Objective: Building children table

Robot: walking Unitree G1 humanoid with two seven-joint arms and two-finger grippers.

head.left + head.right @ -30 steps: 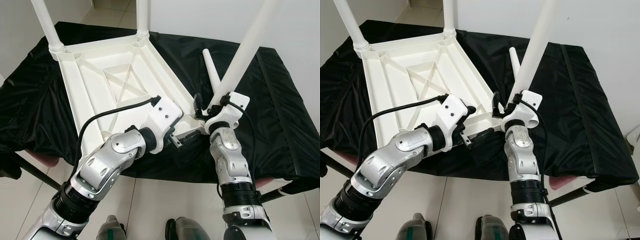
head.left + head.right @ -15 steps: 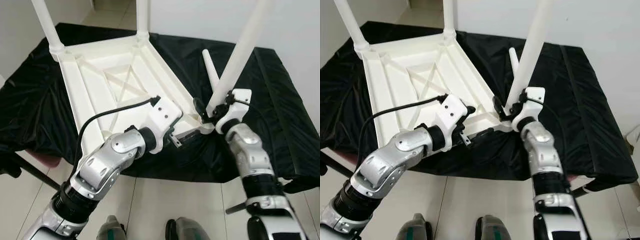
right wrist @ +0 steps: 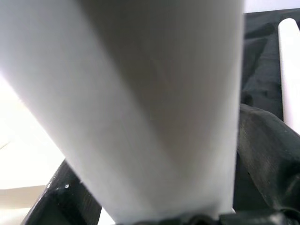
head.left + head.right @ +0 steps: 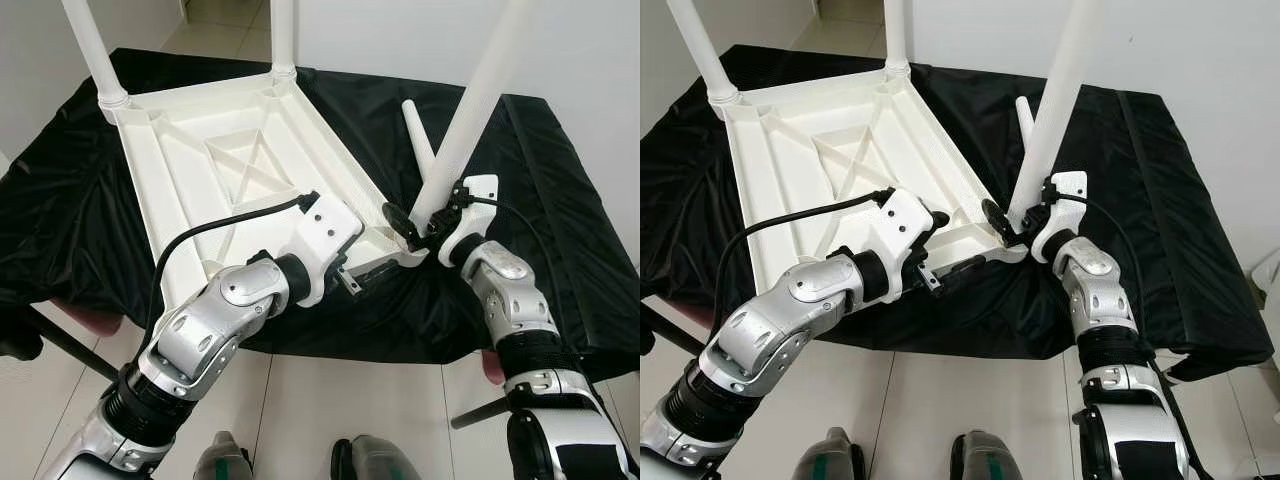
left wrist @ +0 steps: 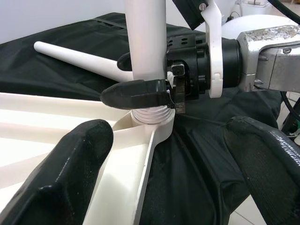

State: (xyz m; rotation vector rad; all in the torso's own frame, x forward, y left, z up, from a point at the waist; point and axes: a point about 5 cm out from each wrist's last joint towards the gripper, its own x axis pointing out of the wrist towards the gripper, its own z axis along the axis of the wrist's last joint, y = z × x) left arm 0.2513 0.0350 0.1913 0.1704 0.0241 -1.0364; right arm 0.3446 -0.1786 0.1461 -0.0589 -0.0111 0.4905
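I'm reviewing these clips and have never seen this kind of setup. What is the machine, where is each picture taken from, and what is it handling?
It is a humanoid robot with two silver arms, each ending in two black fingers. The two wide pictures come from cameras in its head, looking down. The two close-ups come from cameras on its wrists.

On a surface covered with a black cloth lies a white tabletop, upside down, with two legs already standing at its far corners. The right gripper is shut on a third leg, whose threaded end sits at the near corner socket. The left gripper is open at that corner, its fingers either side of the tabletop's edge. A spare leg lies on the cloth.
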